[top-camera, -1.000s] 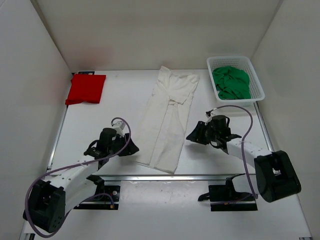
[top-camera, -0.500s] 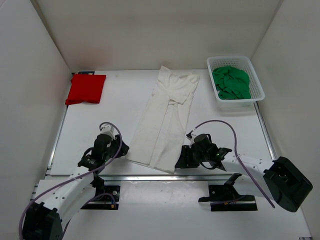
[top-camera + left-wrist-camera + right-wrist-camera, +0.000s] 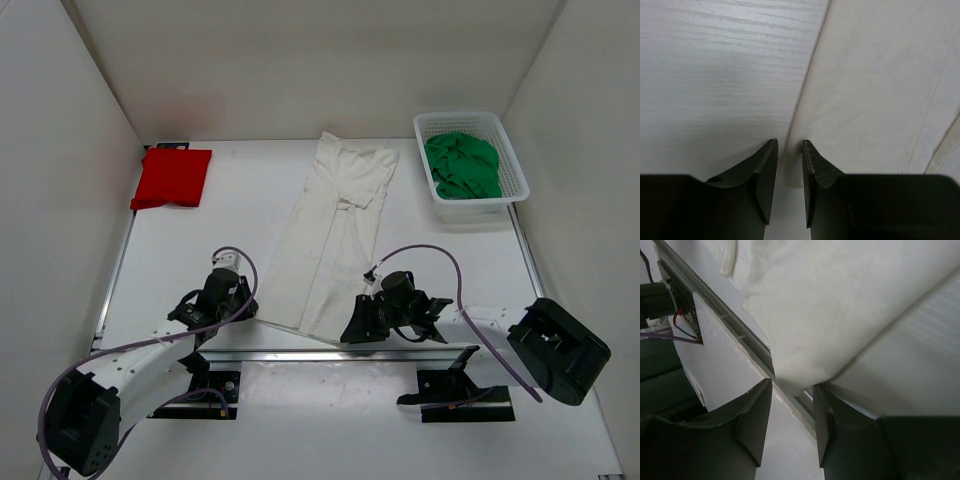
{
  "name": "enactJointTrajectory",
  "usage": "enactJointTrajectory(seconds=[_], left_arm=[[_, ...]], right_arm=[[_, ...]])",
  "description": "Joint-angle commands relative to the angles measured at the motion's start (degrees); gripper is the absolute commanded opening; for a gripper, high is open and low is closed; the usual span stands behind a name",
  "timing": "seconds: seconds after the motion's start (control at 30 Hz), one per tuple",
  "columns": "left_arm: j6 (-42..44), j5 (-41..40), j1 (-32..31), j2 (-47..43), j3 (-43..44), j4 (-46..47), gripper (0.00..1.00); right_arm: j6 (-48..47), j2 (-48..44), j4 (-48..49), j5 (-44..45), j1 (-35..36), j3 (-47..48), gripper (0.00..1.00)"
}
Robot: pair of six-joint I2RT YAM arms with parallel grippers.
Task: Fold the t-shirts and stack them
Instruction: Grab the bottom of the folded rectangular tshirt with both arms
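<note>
The white t-shirt lies on the table as a long folded strip, and its near end sits between the two sets of jaws. The left jaws stand low at the strip's near left edge. They are only a narrow slit apart, with the cloth's edge running into that slit, and I cannot tell whether they pinch it. The right jaws are spread at the strip's near right corner, which hangs into the gap between them above the table's front rail. The red t-shirt lies folded far ahead of the left jaws and to their left. The green t-shirt sits bunched in the basket, far ahead of the right jaws and to their right.
</note>
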Motion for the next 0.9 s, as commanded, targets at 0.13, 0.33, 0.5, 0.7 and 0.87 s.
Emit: enactJointTrajectory(seconds=[0.13, 0.33, 0.5, 0.7, 0.87], left_arm=[[1.2, 3.8, 0.8, 2.0, 0.9, -1.3, 0.17], [0.6, 7.2, -2.3, 0.3, 1.9, -3.9, 0.00], [-1.6, 15.3, -4.9, -3.8, 2.7, -11.0, 0.00], [-2.3, 22.4, 0.9, -11.1, 8.1, -17.6, 0.00], [0.5, 15.5, -2.1, 0.7, 17.7, -7.8, 0.00]], right_arm=[[-0.7, 2.8, 2.1, -0.9, -0.1, 0.5, 0.14], [-2.9, 0.2, -4.0, 0.3, 0.2, 1.1, 0.00], [-3.2, -8.0, -14.2, -1.3, 3.4, -0.1, 0.00], [-5.4, -21.1, -24.7, 0.5, -1.9, 3.8, 0.00], [-14.4, -18.1, -24.8, -0.2, -12.7, 9.5, 0.00]])
